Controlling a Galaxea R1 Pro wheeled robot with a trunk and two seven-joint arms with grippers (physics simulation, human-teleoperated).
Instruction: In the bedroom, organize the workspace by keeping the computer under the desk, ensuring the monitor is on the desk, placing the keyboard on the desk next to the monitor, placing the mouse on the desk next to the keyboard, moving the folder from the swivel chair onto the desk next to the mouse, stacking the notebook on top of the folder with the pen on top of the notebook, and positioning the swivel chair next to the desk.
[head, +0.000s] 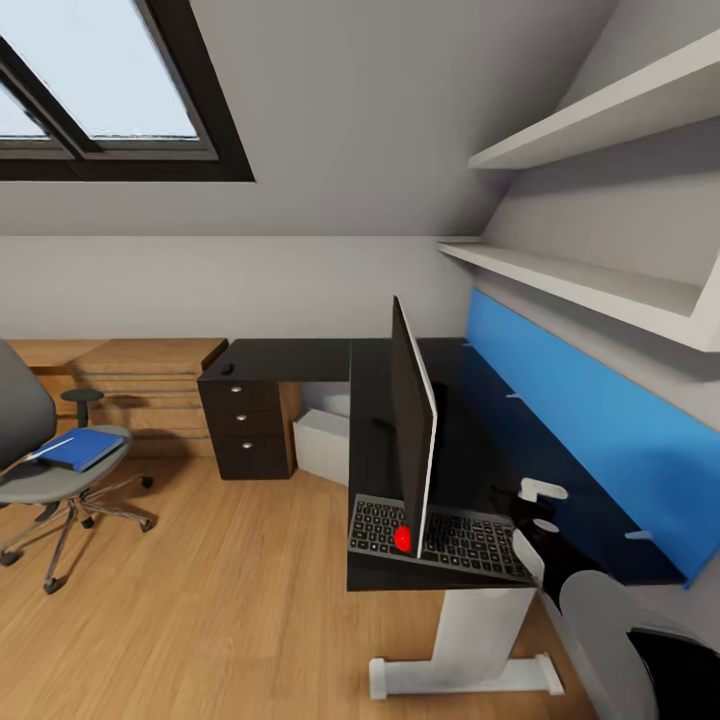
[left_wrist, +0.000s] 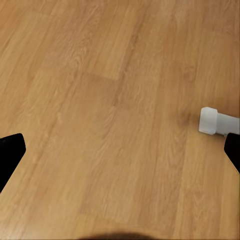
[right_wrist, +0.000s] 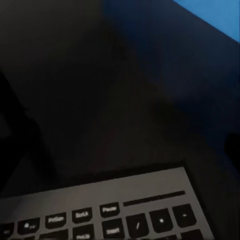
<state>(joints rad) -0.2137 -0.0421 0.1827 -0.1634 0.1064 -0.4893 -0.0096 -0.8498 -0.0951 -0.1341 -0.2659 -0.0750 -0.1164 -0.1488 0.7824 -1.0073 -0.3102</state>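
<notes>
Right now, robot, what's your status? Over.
Left claw open over bare floor. Keyboard on desk, monitor standing over it. Folder waiting on swivel chair.

Head camera overlooks desk (head: 300, 360); right wrist camera hovers close above it.

Skylight (head: 100, 80) overhead, two white shelves (head: 600, 285) above a blue panel (head: 600, 420) — light-wood chest (head: 140, 385) beyond.

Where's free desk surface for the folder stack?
Bare patches on the desk: the black top between the monitor and the blue wall panel, and the far wing above the drawer unit, apart from a small dark object. The near edge is crowded, with the keyboard around the monitor's foot.
</notes>
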